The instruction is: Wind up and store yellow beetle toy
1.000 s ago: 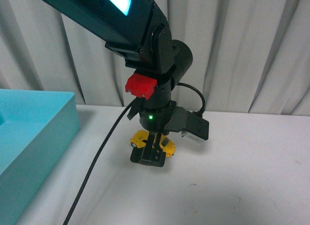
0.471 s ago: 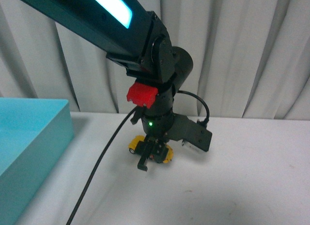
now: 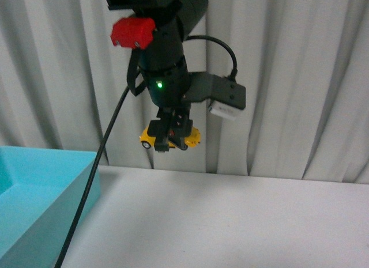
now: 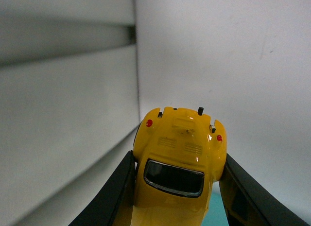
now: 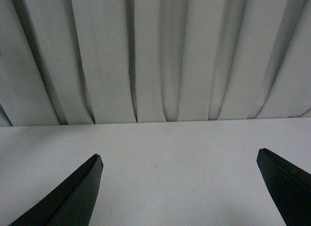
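A: Left gripper [image 3: 171,139], state?
B: Clamped on the yellow beetle toy [image 3: 192,136]. One black finger [image 4: 120,189] pressed on each flank. Pointed down from the arm.

A: Toy location?
B: Up in the air, clear of the white table [image 3: 242,222], in front of the pale curtain [image 3: 288,78]. Roughly level, set crosswise to the fingers. Yellow ends sticking out on both sides in the front view.

A: Detail from the left wrist view?
B: Rounded yellow body close to the lens. Dark window, two small red lamps, small black stub near one lamp. Wheels hard to make out there.

A: Right gripper [image 5: 180,187]?
B: Spread wide, holding nothing. Two dark fingers at the frame edges, only bare table and curtain folds beyond.

A: Anything else worth tagging?
B: Teal bin [image 3: 40,193] on the robot's left side of the table, lower than the toy and well apart from it. Black cable [image 3: 95,176] hanging from the arm, running down past the bin's corner. Red block [image 3: 133,31] on the wrist, green light [image 3: 159,83] lit below it. Grey and white module [image 3: 226,109] jutting out beside the gripper.
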Robot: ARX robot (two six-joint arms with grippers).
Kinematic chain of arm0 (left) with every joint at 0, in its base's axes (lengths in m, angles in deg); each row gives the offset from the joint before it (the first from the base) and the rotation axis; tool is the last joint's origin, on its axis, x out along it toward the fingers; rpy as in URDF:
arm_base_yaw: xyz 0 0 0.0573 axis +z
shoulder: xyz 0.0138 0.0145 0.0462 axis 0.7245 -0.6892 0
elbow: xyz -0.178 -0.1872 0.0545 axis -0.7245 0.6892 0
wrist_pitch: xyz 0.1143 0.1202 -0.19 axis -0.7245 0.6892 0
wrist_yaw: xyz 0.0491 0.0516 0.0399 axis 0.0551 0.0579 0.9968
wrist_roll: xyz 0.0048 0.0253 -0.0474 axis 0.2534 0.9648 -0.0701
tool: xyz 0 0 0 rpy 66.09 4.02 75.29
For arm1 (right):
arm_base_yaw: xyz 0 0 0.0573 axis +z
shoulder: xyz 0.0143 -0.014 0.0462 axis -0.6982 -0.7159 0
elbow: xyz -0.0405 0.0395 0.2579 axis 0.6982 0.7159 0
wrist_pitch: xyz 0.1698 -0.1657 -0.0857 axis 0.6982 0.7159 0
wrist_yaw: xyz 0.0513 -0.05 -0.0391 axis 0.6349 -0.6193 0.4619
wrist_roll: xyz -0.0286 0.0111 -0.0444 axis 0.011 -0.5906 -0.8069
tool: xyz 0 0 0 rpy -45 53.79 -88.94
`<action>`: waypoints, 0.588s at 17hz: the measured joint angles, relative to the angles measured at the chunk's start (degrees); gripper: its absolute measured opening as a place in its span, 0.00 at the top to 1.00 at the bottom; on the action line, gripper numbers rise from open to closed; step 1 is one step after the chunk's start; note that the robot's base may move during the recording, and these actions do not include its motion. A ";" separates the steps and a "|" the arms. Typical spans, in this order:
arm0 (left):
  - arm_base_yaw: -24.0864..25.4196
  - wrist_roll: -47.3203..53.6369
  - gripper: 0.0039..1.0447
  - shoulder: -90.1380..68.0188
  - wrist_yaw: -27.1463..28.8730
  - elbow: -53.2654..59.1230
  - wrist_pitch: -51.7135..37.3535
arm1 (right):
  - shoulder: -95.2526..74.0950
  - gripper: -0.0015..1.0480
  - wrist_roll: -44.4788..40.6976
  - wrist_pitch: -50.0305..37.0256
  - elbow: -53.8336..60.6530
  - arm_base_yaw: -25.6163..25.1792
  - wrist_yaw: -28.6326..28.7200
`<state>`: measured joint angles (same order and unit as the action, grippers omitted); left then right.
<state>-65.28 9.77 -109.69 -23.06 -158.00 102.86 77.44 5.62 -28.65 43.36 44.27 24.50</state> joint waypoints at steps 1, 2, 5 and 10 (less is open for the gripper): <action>7.61 -15.17 0.59 5.62 5.86 3.89 -2.10 | 0.00 0.06 -0.02 0.00 0.00 0.00 0.00; 15.28 -31.87 0.59 7.67 11.06 8.52 -1.53 | 0.00 0.06 0.00 0.00 0.00 0.00 0.02; 21.51 -42.60 0.59 7.96 12.81 10.32 -0.59 | 0.00 0.06 -0.02 0.00 0.00 0.00 0.02; 23.34 -45.90 0.59 7.96 13.03 10.32 -0.68 | 0.00 0.06 -0.02 0.00 0.00 0.00 0.02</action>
<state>-41.94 -36.13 -101.74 -10.04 -147.68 102.18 77.44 5.60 -28.65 43.36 44.27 24.52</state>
